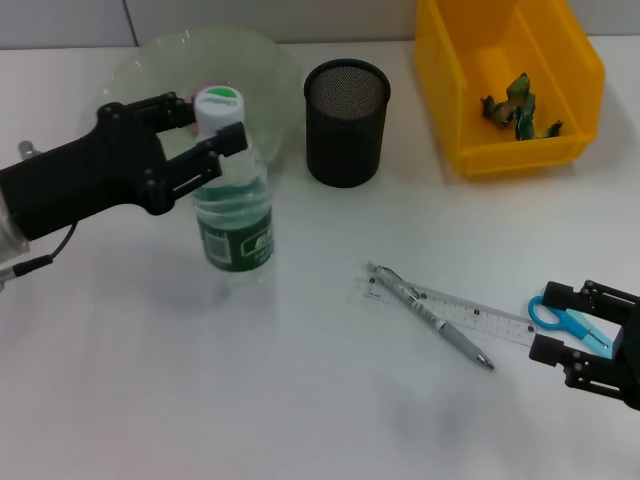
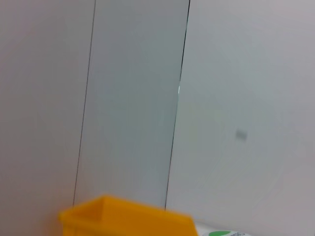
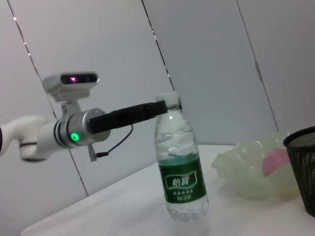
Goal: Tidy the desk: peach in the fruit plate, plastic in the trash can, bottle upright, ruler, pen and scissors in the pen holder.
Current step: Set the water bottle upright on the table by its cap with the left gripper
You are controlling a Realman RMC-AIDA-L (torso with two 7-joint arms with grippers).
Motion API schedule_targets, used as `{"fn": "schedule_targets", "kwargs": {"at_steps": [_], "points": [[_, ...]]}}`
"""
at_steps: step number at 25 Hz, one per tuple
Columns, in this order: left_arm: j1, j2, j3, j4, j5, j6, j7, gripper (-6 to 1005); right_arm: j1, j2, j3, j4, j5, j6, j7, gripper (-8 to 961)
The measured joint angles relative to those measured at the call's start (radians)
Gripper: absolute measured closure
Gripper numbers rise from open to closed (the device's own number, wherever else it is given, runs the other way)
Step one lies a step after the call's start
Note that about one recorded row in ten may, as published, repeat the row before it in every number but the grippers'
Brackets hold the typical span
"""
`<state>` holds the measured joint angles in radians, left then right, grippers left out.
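Note:
The water bottle (image 1: 232, 205) with a green label and white cap stands upright on the table; it also shows in the right wrist view (image 3: 180, 167). My left gripper (image 1: 215, 122) is shut on its neck just under the cap, and shows there in the right wrist view too (image 3: 170, 104). The peach (image 1: 204, 88) lies in the pale green fruit plate (image 1: 150, 60) behind the bottle. The clear ruler (image 1: 470, 313), the silver pen (image 1: 430, 315) across it and the blue-handled scissors (image 1: 568, 319) lie flat at the front right. My right gripper (image 1: 588, 335) is open high above the scissors.
The black mesh pen holder (image 1: 346, 120) stands behind the middle of the table. The yellow trash bin (image 1: 440, 90) at the back right holds green plastic (image 1: 518, 105). The right wrist view shows the plate (image 3: 246, 169) and the holder (image 3: 302, 167).

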<state>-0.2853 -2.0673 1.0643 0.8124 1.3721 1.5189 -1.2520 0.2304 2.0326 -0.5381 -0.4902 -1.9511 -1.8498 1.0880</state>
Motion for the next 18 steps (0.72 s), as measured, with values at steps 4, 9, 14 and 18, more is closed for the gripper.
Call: {"fn": "schedule_targets", "kwargs": {"at_steps": [4, 9, 14, 18], "points": [[-0.004, 0.001, -0.044, -0.107, -0.054, 0.071, 0.127, 555, 0.006, 0.004, 0.005, 0.000, 0.000, -0.005, -0.002, 233], [-0.009, 0.000, -0.075, -0.236, -0.081, 0.086, 0.283, 556, 0.015, 0.009, 0.014, -0.001, 0.002, -0.008, -0.002, 232], [-0.020, -0.002, -0.075, -0.304, -0.102, 0.088, 0.358, 546, 0.018, 0.016, 0.017, -0.001, 0.002, -0.016, -0.003, 232], [-0.029, -0.006, -0.075, -0.366, -0.119, 0.093, 0.455, 537, 0.018, 0.017, 0.018, -0.001, 0.003, -0.017, -0.003, 233]]}}
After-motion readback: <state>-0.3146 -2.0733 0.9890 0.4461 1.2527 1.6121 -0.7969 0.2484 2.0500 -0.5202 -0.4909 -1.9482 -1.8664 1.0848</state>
